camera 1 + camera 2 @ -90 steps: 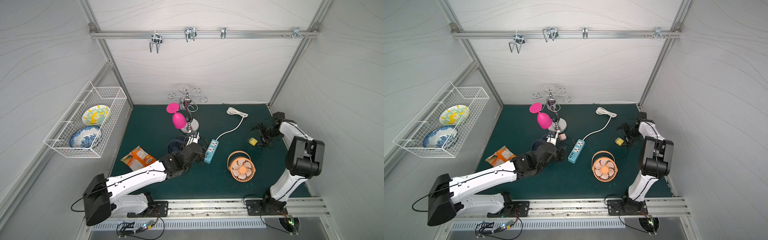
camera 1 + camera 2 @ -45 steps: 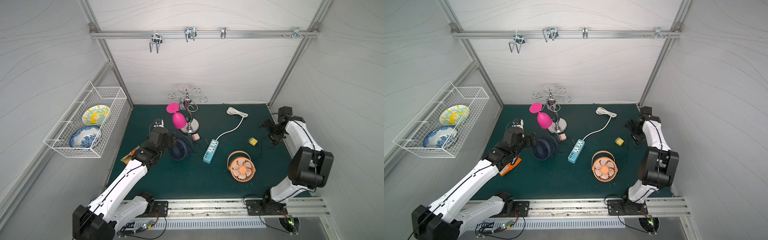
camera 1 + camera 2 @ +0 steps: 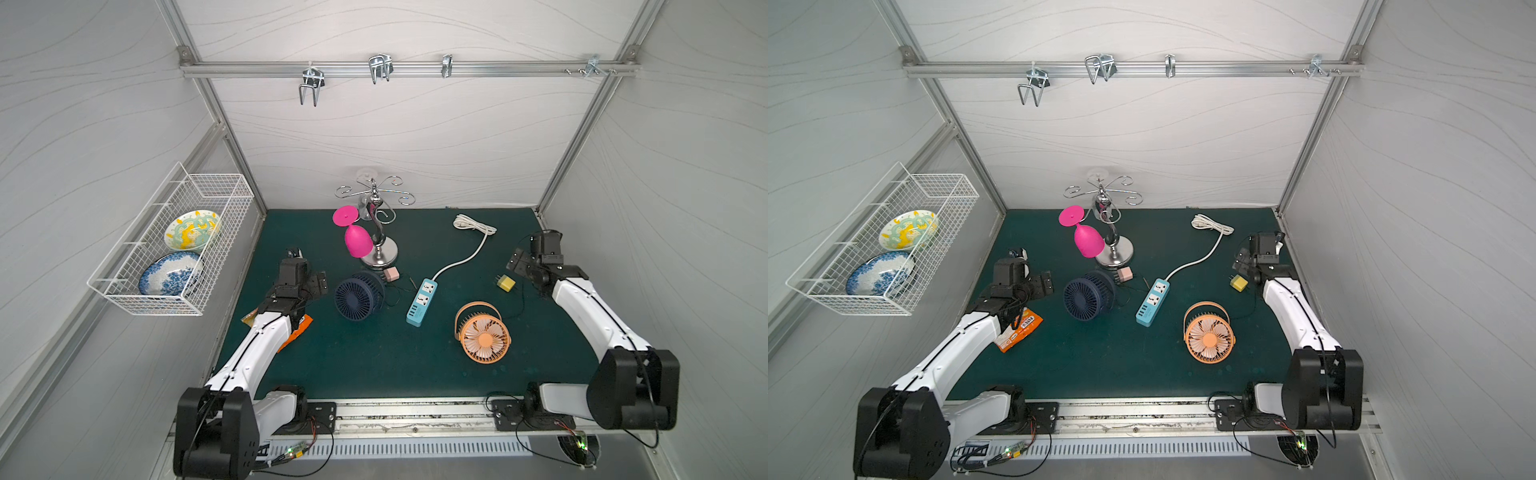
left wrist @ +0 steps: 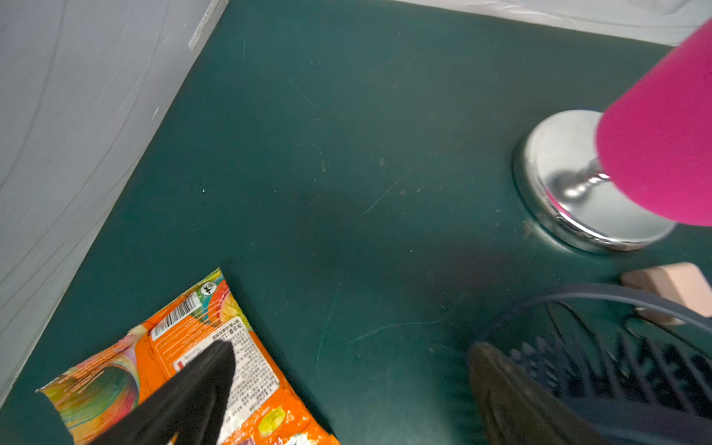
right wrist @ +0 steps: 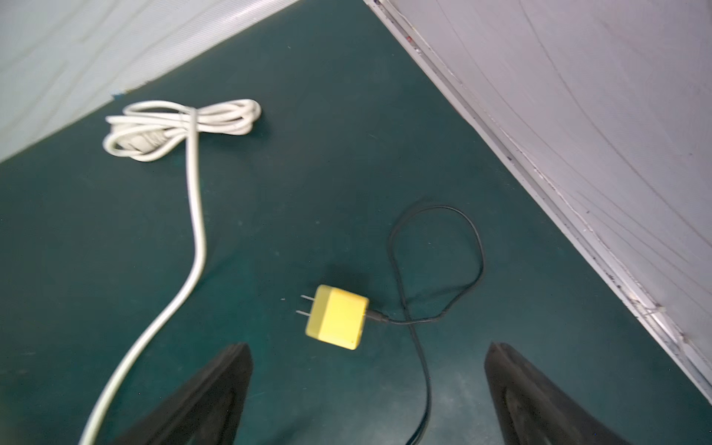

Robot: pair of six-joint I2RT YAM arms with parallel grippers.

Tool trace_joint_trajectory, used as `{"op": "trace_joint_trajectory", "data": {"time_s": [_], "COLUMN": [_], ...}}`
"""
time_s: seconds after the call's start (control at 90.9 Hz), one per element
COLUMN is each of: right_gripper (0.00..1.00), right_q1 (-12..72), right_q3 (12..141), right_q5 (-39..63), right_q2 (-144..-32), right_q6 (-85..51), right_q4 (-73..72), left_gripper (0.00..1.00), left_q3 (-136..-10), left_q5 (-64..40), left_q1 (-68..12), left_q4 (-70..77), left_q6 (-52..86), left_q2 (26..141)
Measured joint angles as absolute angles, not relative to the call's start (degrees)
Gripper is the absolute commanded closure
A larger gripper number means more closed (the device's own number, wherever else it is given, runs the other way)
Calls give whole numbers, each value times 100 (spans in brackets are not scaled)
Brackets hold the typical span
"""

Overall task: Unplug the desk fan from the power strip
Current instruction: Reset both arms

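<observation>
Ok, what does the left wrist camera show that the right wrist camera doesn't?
Left wrist only: the snack bag, the stand base, the pink glass, the pink plug and the fan.
Right wrist only: the coiled white cord and the yellow plug with its black cable.
Both: the green mat, a grey wall, and that arm's own open, empty claw: left claw, right claw.

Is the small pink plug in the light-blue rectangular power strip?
Out. The pink plug lies beside the round navy fan, apart from the power strip; sockets empty.
</observation>
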State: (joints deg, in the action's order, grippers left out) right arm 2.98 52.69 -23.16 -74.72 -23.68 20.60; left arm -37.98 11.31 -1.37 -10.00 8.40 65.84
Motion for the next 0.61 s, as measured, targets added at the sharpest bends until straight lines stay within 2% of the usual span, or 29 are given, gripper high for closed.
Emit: {"op": "trace_joint_trajectory", "data": {"time_s": [0.286,0.605], "right_gripper": [1,1], "right_q1": [364,397], "right_q3": [3736,2755], "right_q5": [-2823,-2731], "right_q2": [-7505,-7977], "right_q6": [-1640,-998], "right_q4": [-154,-2628], "left_gripper": [2,3], "left_q3": [-3181,-2611], "left_q5": [1129,766], "left_q1": [172,473], "left_q4": [808,2825], "left_q6": [611,602], "left_q2": [7275,8058]}}
